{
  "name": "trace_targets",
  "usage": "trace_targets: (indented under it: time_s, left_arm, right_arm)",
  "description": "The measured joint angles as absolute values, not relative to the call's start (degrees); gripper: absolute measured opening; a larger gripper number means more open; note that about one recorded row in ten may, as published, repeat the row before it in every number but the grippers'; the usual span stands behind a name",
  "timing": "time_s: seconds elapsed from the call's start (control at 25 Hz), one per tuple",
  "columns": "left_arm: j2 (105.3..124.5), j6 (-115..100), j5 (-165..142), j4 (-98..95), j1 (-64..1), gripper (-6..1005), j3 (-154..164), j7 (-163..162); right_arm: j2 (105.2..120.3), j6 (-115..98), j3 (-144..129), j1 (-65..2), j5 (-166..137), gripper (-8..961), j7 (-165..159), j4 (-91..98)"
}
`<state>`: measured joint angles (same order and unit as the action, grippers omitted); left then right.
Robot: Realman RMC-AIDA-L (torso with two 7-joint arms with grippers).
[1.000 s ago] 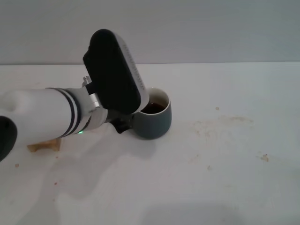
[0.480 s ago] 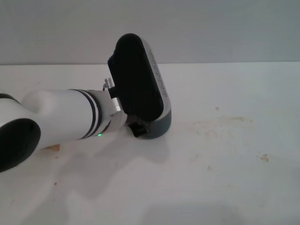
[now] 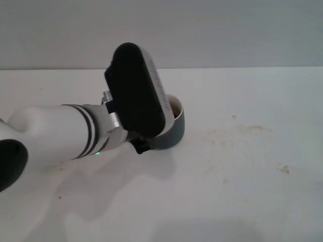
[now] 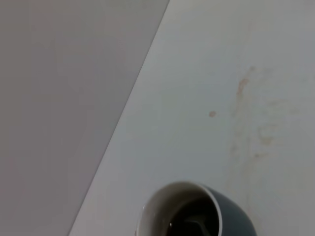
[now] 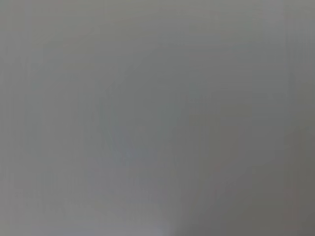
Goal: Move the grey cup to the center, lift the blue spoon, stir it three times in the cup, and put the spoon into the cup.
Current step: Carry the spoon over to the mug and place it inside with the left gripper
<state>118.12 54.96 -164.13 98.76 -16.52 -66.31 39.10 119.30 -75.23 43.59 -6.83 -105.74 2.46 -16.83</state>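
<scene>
A white table [image 3: 242,191] is seen to fill most of the head view, marked by faint brownish stains [image 3: 237,133] on the robot's right side and bounded at the far edge by a plain grey wall [image 3: 227,30]. The left arm [image 3: 55,133], white with dark rings near the wrist, is stretched in from the robot's left, and a large black camera housing [image 3: 136,93] on its wrist is held over the near-left part of the grey cup [image 3: 174,128]. The left gripper [image 3: 144,145] is placed at the cup's left side, just beside or against it; only a small dark part is visible under the housing, but its jaws stand slightly apart, most likely closed on something, though what is held cannot be told. The grey cup is set upright on the table a little left of the middle of the head view, well back from the near edge, with only its right wall and a slice of its pale rim left uncovered. In the left wrist view the cup [image 4: 231,211] is shown from above, with its white inside and dark liquid [image 4: 194,226] in it. The blue spoon is not made out in any view. Only a flat grey field is given by the right wrist view, and the right gripper is not seen.
</scene>
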Motion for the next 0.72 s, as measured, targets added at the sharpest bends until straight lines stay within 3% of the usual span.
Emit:
trace_targets:
  time_s: [0.72]
  left_arm:
    - [118.14, 54.0, -164.7, 95.8, -17.0, 185, -70.5, 41.0]
  right_arm:
    - [119.26, -75.1, 43.6, -7.3, -106.1, -1, 2.5, -17.2]
